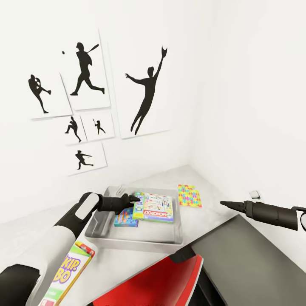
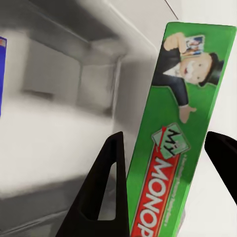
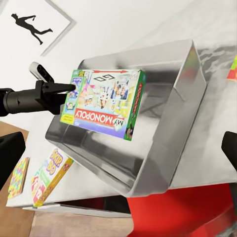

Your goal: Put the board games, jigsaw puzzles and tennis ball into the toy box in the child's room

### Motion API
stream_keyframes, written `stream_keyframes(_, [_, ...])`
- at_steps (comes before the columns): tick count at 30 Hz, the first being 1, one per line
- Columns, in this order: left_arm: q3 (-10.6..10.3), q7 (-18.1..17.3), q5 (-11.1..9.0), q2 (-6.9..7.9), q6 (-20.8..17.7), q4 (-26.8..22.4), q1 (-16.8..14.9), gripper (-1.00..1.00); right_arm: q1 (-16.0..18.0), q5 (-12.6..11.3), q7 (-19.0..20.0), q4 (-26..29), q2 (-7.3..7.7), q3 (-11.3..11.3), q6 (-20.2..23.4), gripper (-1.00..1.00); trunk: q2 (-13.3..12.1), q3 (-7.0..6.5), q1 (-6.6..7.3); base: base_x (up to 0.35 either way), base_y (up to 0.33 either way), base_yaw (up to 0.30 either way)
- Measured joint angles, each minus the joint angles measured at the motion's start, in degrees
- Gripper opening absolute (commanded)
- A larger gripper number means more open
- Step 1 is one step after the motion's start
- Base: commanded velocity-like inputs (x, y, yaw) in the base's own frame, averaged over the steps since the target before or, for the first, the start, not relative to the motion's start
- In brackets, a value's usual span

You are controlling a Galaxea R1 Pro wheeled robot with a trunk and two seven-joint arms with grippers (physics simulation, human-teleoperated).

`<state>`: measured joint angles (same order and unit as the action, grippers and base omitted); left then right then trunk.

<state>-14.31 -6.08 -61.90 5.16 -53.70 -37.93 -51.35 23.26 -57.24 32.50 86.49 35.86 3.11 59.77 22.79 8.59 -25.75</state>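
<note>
Left gripper clamped on edge of white-green Monopoly board game box, held over shallow grey toy box tray, blue game box beneath. Risk: release may leave box propped on blue one or tray wall. Right gripper idle, closure unclear. Skip-Bo box and multicoloured jigsaw puzzle waiting on mottled pale table; white corner walls with black baseball silhouette prints.

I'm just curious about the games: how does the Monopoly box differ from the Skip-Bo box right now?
The Monopoly box is over the grey tray, between the left gripper's fingers; the Skip-Bo box lies outside the tray on the table, with nothing gripping it. The Monopoly box is green and white with a red banner; the Skip-Bo box is white and green with yellow edges and purple lettering. Both are flat cardboard game boxes.
</note>
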Motion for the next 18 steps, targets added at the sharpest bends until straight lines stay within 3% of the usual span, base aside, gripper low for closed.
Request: stream_keyframes(18, [0.1, 0.0, 0.0, 0.0, 0.0, 0.4, 0.0, -1.0, 0.0, 0.0, 0.0, 0.0, 0.05, 0.1, 0.0, 1.0, 0.0, 1.67, 0.0, 0.0, 0.0, 0.0])
